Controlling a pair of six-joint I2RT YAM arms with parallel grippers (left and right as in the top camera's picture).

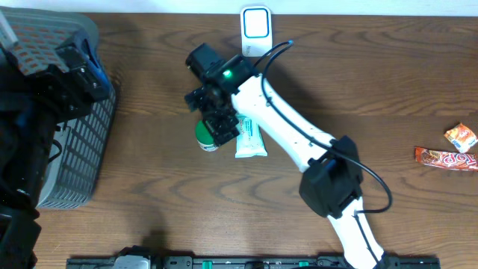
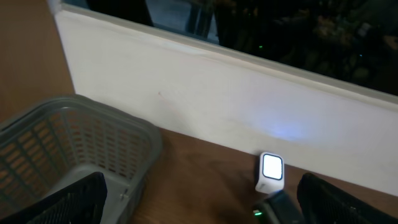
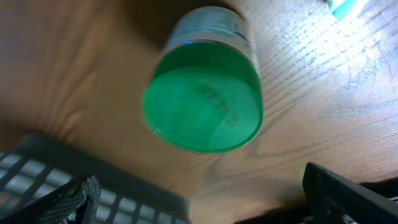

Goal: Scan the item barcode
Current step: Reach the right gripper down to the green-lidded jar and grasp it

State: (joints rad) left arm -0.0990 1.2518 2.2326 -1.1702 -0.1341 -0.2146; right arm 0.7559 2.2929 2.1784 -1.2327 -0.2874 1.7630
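Observation:
A bottle with a green lid [image 1: 207, 136] stands upright on the wooden table, and beside it lies a white and teal tube [image 1: 250, 139]. My right gripper [image 1: 218, 122] hovers just over the bottle, open. In the right wrist view the green lid [image 3: 202, 102] faces the camera above the gap between the spread fingers [image 3: 351, 199], and nothing is held. The white barcode scanner [image 1: 256, 30] stands at the table's far edge; its lit screen [image 2: 272, 168] shows in the left wrist view. My left gripper [image 2: 199, 208] is open and empty over the basket's right edge.
A grey plastic basket [image 1: 78, 161] fills the table's left side, under the left arm. An orange snack packet [image 1: 461, 137] and a red candy bar [image 1: 447, 158] lie at the far right. A white wall [image 2: 217, 106] runs behind the scanner.

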